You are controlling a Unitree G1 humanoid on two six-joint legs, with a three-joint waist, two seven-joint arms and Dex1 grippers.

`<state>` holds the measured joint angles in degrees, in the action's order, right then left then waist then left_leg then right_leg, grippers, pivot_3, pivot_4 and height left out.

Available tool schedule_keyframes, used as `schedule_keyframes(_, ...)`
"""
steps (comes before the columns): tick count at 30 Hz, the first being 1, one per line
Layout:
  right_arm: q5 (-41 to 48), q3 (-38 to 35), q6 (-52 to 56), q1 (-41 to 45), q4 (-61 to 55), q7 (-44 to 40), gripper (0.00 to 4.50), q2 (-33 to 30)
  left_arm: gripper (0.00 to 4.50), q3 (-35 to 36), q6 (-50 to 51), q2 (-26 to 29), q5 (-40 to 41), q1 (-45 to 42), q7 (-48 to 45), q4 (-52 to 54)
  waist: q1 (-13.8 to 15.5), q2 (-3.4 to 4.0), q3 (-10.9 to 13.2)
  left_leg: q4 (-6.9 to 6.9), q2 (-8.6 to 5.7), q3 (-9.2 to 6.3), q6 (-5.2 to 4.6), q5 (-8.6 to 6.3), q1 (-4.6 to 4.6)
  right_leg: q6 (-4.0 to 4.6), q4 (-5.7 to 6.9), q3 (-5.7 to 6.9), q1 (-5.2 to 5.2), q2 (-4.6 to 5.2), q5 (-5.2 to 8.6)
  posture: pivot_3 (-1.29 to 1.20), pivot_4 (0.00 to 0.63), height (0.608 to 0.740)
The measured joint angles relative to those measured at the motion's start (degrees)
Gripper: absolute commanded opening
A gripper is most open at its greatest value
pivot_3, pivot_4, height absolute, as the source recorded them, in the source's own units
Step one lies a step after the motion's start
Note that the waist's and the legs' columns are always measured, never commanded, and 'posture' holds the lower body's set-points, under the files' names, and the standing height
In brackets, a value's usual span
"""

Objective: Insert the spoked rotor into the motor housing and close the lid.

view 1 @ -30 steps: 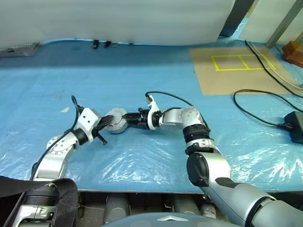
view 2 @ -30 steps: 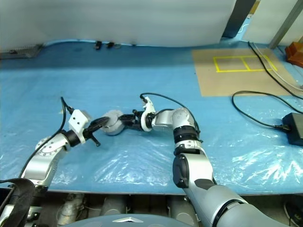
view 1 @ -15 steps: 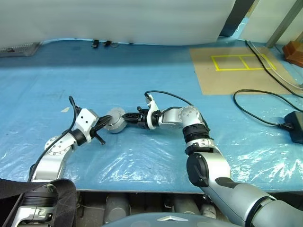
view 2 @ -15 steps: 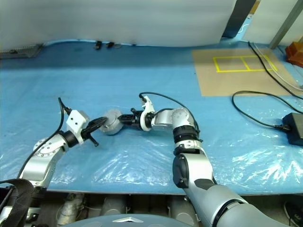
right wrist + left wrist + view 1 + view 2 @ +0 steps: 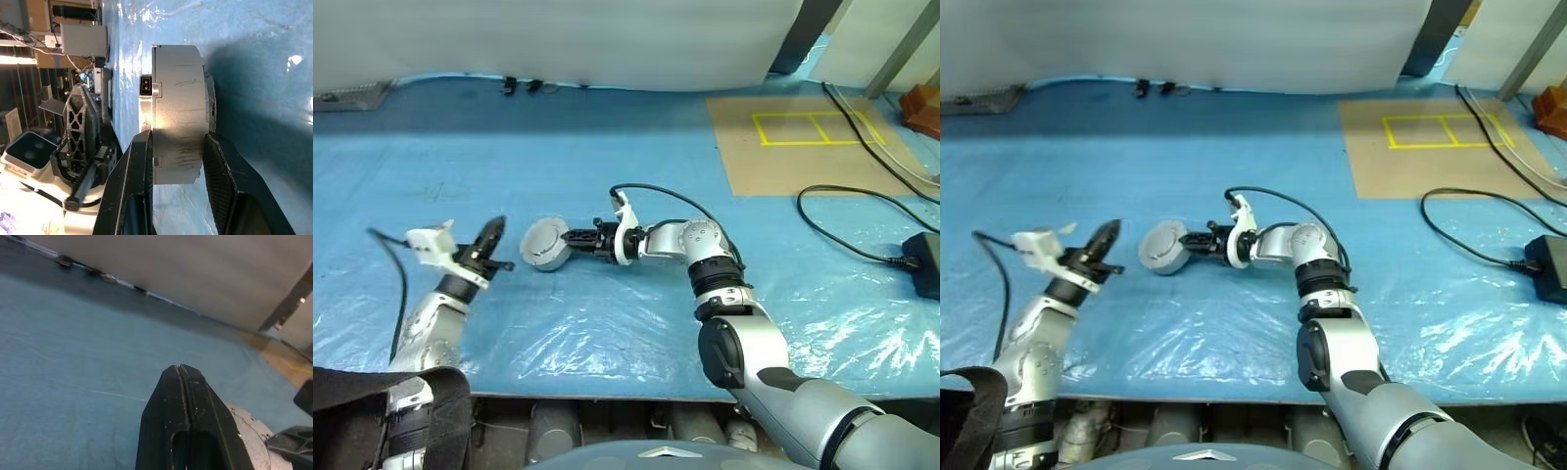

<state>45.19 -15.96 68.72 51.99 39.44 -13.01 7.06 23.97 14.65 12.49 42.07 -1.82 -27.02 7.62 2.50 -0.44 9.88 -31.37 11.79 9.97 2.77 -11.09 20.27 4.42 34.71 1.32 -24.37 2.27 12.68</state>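
The right gripper (image 5: 570,236) clamps the motor housing (image 5: 544,244) (lid closed, rotor hidden); the left gripper (image 5: 493,231), shut and empty, hovers apart.

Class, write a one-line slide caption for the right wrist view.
Right gripper clamps the closed motor housing by its flat faces, held on edge above the blue table cover.

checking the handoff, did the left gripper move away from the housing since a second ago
Yes. The left gripper, shut, has pulled back to the robot's left, leaving a gap of blue sheet between it and the motor housing, which the right gripper holds.
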Motion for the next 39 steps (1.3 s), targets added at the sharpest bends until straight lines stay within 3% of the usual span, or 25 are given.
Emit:
schedule_keyframes(2, -0.04, 1.70, -1.33, 0.02, -1.90, -2.38, 1.06, -0.01, 0.00, 2.58, 1.87, -1.80, 5.25, 0.88, 2.30, 1.30, 0.07, -0.14, 0.09, -0.03, 0.01, -0.03, 0.00, 0.00, 0.10, -0.08, 0.00, 0.07, -0.06, -0.01, -0.05, 0.00, 0.150, 0.740)
schedule_keyframes(5, 0.46, 1.68, -3.69, 0.47, -3.39, -5.95, 1.06, -0.02, 0.64, 3.64, 4.83, -3.21, 10.97, 3.82, 4.74, 4.00, 0.20, -0.24, 0.14, -0.03, 0.03, -0.03, 0.00, -0.01, 0.10, -0.07, 0.00, 0.08, -0.06, 0.00, -0.04, 0.00, 0.150, 0.740)
schedule_keyframes(16, 0.92, 1.14, -7.65, 3.99, -2.86, -11.79, 1.06, 0.10, 4.47, 3.39, 9.34, -11.78, 28.82, 3.36, 14.00, 7.26, 0.24, -0.54, 0.33, -0.18, 0.05, -0.07, 0.00, 0.00, 0.14, -0.13, 0.04, 0.09, -0.06, -0.06, -0.08, 0.00, 0.150, 0.740)
schedule_keyframes(22, 0.92, 1.23, -6.82, 3.99, -2.81, -13.04, 1.06, 0.10, 4.47, 2.66, 12.18, -11.49, 36.23, 2.00, 15.09, 7.40, 0.12, -0.57, 0.35, -0.20, 0.04, -0.08, 0.00, 0.00, 0.14, -0.22, 0.04, 0.09, -0.06, -0.07, -0.13, 0.00, 0.150, 0.740)
schedule_keyframes(35, 1.53, 3.33, -1.85, 3.87, -6.59, -14.82, 1.06, 0.16, 4.47, -1.16, 14.78, -10.02, 36.86, -0.58, 14.82, 6.31, 0.26, -0.61, 0.37, -0.36, 0.04, -0.12, 0.00, 0.00, 0.17, -0.24, 0.13, 0.10, -0.05, -0.06, -0.15, 0.00, 0.150, 0.740)
schedule_keyframes(39, 1.67, 3.37, -1.82, 3.66, -6.73, -14.81, 1.06, 0.16, 3.53, -1.28, 14.75, -9.96, 37.65, -2.13, 14.74, 5.55, 0.24, -0.61, 0.37, -0.43, 0.04, -0.14, 0.00, 0.00, 0.18, -0.24, 0.17, 0.10, -0.05, -0.06, -0.16, 0.00, 0.150, 0.740)
